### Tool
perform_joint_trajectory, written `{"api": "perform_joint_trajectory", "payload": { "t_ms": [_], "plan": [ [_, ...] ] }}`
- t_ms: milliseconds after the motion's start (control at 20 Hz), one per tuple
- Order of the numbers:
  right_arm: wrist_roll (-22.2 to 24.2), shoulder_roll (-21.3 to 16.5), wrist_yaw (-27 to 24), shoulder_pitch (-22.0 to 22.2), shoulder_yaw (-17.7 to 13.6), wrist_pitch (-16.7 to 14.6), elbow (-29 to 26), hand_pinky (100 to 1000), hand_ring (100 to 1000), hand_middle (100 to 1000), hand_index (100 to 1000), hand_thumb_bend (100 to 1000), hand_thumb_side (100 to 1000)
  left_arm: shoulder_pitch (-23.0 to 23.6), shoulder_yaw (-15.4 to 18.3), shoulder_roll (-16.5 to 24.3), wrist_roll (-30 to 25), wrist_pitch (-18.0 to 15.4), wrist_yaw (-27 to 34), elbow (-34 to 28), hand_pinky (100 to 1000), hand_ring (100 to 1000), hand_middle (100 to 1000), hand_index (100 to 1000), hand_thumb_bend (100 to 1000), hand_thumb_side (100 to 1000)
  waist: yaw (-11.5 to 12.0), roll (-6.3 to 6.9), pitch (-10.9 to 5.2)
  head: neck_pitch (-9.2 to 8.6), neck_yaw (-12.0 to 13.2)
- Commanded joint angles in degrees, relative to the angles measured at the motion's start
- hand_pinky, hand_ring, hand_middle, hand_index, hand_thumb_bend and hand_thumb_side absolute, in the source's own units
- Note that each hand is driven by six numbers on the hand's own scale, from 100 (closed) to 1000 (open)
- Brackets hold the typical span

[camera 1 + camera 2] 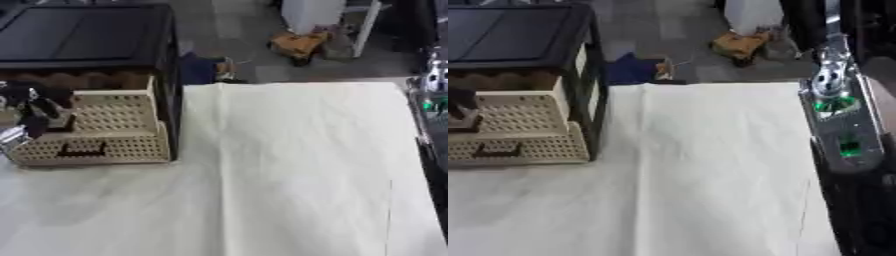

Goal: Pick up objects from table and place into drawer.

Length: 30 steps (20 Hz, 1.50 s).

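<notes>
A cream perforated drawer (105,145) stands pulled out of a black-framed cabinet (87,35) at the table's left. My left hand (37,107), black, hangs in front of the drawer's left part, at its handle. A small silvery shape (12,136) shows just below it at the drawer's left edge; I cannot make out what it is. My right arm (837,105), silver with green lights, runs down the table's right edge. Its hand end is a dark blur high on the right. No loose object shows on the cloth.
A cream cloth (289,170) covers the table from the drawer to the right edge. Beyond the far edge lie a blue thing (199,70) and an orange-brown thing (299,45) on the floor, beside a white stand (315,15).
</notes>
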Motion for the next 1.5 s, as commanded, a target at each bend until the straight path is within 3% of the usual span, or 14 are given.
{"api": "perform_joint_trajectory", "payload": {
  "t_ms": [50,750,1150,1350,1400,1500],
  "plan": [
    [0.07,-1.59,-0.19,-1.37,-0.49,-0.11,-0.61,553,621,601,818,135,1000,-1.15,0.95,0.96,0.94,-0.21,0.58,0.14,575,746,794,974,100,1000,-0.10,0.15,-0.90,-0.86,0.21],
    [0.09,-1.37,-0.13,-1.51,-0.51,-0.14,-0.65,554,621,601,819,130,1000,-3.41,0.12,-0.26,2.59,-3.68,3.38,3.53,644,779,836,982,100,1000,-0.27,0.13,-0.96,-0.83,0.23],
    [0.03,-0.97,-0.14,-0.92,-0.59,0.07,-1.01,553,621,600,819,126,1000,-2.00,0.01,0.26,2.21,-4.73,4.22,2.62,649,783,841,975,100,1000,0.47,-0.05,-1.62,-0.46,-0.05],
    [-0.08,-0.53,-0.16,-0.26,-0.72,0.30,-1.39,554,621,600,819,122,1000,0.62,0.65,1.29,3.05,-5.46,5.15,-1.64,569,700,758,896,100,1000,1.17,-0.36,-2.50,0.14,-0.39],
    [-0.14,-0.38,-0.16,-0.10,-0.74,0.36,-1.51,554,621,601,819,118,1000,1.29,0.89,1.46,3.62,-5.67,5.60,-3.00,497,637,705,856,100,1000,1.38,-0.47,-2.79,0.34,-0.52],
    [-0.33,-0.03,-0.17,0.24,-0.78,0.49,-1.78,554,621,601,819,115,1000,2.51,1.52,1.82,5.22,-6.01,6.67,-5.79,445,599,664,826,100,1000,1.75,-0.69,-3.39,0.74,-0.80]
  ]
}}
